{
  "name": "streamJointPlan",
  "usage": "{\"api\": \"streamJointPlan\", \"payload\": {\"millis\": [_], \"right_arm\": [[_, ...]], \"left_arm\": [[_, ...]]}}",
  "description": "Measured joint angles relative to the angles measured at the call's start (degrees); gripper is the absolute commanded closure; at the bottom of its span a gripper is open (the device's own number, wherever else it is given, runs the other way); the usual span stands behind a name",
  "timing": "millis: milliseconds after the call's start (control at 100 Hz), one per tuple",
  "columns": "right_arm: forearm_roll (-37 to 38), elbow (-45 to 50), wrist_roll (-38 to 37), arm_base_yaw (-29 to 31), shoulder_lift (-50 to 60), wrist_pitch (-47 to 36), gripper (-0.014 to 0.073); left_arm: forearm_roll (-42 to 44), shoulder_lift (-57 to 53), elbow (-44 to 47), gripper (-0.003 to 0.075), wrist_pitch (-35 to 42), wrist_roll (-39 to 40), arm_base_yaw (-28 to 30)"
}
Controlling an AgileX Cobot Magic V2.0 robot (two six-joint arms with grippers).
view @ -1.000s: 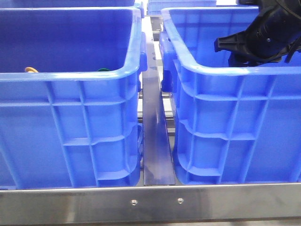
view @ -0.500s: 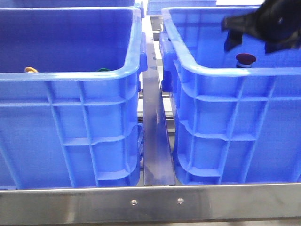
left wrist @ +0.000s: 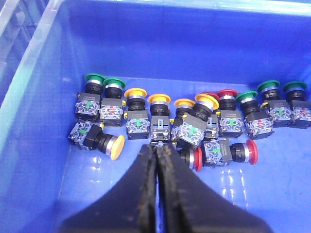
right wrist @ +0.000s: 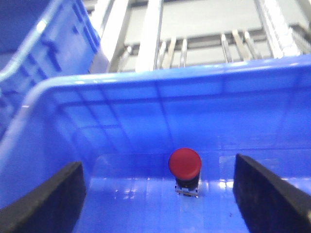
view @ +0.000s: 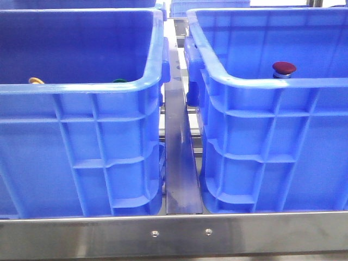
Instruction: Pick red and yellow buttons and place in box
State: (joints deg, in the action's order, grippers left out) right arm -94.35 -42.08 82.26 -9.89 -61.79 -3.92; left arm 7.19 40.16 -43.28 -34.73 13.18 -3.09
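Observation:
A dark red button point(view: 284, 68) stands upright on the floor of the right blue box point(view: 261, 87); it also shows in the right wrist view point(right wrist: 185, 163). My right gripper point(right wrist: 158, 194) is open and empty above and behind it, out of the front view. In the left wrist view, several red, yellow and green buttons lie in a row in the left blue crate point(left wrist: 43, 121), among them a toppled yellow button point(left wrist: 115, 147) and a toppled red button point(left wrist: 250, 152). My left gripper point(left wrist: 158, 147) is shut and empty, its tips just short of the row.
A steel rail point(view: 178, 157) runs between the two crates, and a steel table edge point(view: 179, 234) crosses the front. Over the left crate's near rim a yellow cap point(view: 36, 80) and a green cap point(view: 119, 81) just show. More crates stand behind.
My right gripper has let go of the red button, risen and left the front view. The red button now stands alone in the right box.

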Motion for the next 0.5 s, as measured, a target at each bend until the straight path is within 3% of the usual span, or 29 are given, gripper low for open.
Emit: {"api": "streamJointPlan", "payload": {"millis": [500], "right_arm": [[-0.12, 16.42, 0.00, 0.00, 28.79, -3.61, -0.0038]], "left_arm": [[0.00, 0.00, 0.00, 0.0741, 0.00, 0.00, 0.00]]}}
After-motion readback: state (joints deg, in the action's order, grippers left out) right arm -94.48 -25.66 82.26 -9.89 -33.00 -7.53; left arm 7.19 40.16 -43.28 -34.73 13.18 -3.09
